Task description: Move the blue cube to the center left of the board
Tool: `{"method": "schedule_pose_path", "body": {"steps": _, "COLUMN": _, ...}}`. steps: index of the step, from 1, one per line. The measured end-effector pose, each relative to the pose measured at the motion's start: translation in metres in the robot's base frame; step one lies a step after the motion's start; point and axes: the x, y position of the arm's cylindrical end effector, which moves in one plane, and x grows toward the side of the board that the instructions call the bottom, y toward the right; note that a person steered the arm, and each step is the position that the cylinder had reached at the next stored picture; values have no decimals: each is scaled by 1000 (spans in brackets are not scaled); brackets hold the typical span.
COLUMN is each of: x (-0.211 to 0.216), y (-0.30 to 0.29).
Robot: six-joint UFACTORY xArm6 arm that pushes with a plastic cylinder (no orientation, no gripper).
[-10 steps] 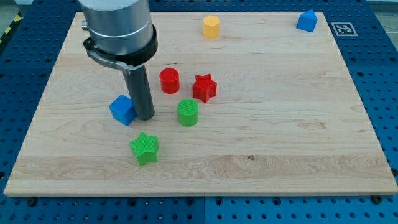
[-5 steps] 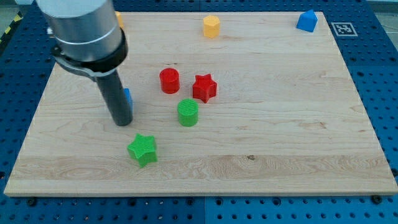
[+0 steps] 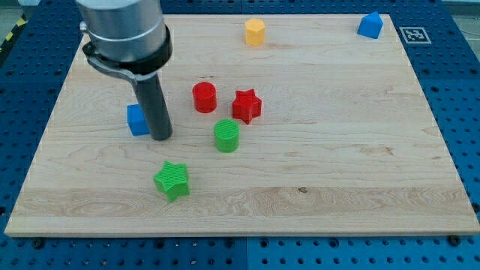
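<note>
My tip [image 3: 161,137] seems to touch the small blue plastic cube [image 3: 136,120], partly hidden behind the rod, near the wooden board's [image 3: 337,172] left edge; no fingers here.

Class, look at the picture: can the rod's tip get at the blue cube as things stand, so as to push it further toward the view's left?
Probably yes. My tip stands right beside the blue cube, on its right, with no block between them. The green star and green cylinder lie clear of that path.
</note>
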Motion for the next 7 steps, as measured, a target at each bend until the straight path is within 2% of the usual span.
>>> {"method": "schedule_pose_path", "body": {"steps": 5, "x": -31, "y": -42}}
{"method": "schedule_pose_path", "body": {"steps": 7, "x": -19, "y": -55}}
